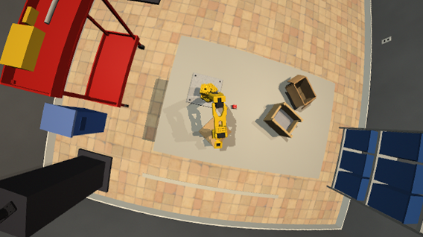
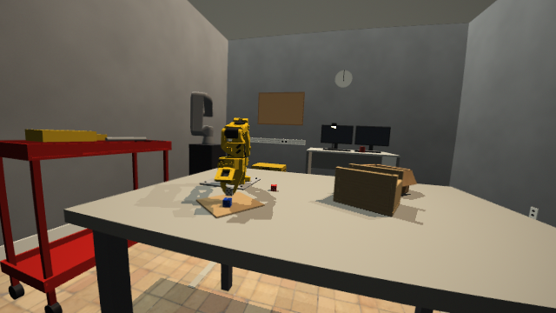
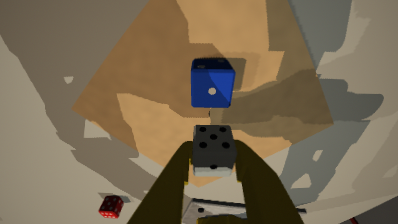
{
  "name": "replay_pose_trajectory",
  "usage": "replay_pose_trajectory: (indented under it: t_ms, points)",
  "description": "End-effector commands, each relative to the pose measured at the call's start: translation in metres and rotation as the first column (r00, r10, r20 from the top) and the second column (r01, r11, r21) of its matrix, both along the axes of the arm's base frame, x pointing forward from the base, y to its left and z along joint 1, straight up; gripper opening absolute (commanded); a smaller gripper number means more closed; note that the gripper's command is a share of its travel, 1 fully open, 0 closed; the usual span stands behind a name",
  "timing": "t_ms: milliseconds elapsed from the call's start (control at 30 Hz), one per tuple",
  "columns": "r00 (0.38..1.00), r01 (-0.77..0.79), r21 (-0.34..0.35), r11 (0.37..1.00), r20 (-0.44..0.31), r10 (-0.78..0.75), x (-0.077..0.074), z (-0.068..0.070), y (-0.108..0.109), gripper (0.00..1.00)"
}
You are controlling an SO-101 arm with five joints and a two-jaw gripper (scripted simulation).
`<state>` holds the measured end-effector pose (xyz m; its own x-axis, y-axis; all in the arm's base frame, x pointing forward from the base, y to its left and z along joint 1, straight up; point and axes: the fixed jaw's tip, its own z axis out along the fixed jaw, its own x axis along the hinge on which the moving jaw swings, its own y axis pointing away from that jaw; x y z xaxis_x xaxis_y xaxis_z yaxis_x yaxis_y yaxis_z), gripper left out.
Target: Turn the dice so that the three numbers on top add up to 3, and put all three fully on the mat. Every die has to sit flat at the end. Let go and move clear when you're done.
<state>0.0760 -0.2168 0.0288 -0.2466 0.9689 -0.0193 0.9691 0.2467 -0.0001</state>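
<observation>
gripper (image 3: 213, 155): closed down narrow on the white die (image 3: 213, 149), one jaw on each side face, die held above the mat (image 3: 150, 65)
white die: the face toward the wrist cam shows five pips, pale underside edge visible; which face ends up on top once set down, cannot tell
blue die (image 3: 212, 83): just ahead of the fingertips, resting flat on the mat, apart from the held die; the face toward the cam shows one pip, top face from this angle not readable
red die (image 3: 110, 206): back and to the left of the gripper in the wrist view, off the mat on the table (image 2: 391, 243); pips too small to read
mat: brown sheet right under and ahead of the gripper, partly in arm shadow
handling guess: dice look small, rigid, light, smooth flat faces; likely slippery if pinched near an edge or corner, so hold across two opposite faces at mid-height, square on
grip now: looks centred on opposite faces, fine for carrying; rotating it will probably need a set-down and a regrip on a different face pair
risk: light die could tip or roll on release if not lowered flat; also could bump the blue die just in front
step guess: placing or reorienting the white die on the mat; red die not yet on the mat
</observation>
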Motion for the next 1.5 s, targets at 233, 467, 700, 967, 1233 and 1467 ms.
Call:
replay_pose_trajectory:
  t_ms: [233,467,700,967,1233,1467]
  points:
    - [1.000,0.011,0.015,1.000,-0.003,-0.011,-0.003,-0.006,0.001,0.00]
    - [1.000,0.011,0.015,1.000,-0.003,-0.011,-0.003,-0.010,0.002,0.00]
    - [1.000,0.011,0.015,1.000,-0.003,-0.011,-0.003,-0.011,0.002,0.00]
    - [1.000,0.011,0.015,1.000,-0.003,-0.011,-0.003,-0.015,0.002,0.00]
    - [1.000,0.011,0.015,1.000,-0.003,-0.011,-0.003,-0.016,0.002,0.00]
    - [1.000,0.011,0.015,1.000,-0.003,-0.011,-0.003,-0.020,0.002,0.00]
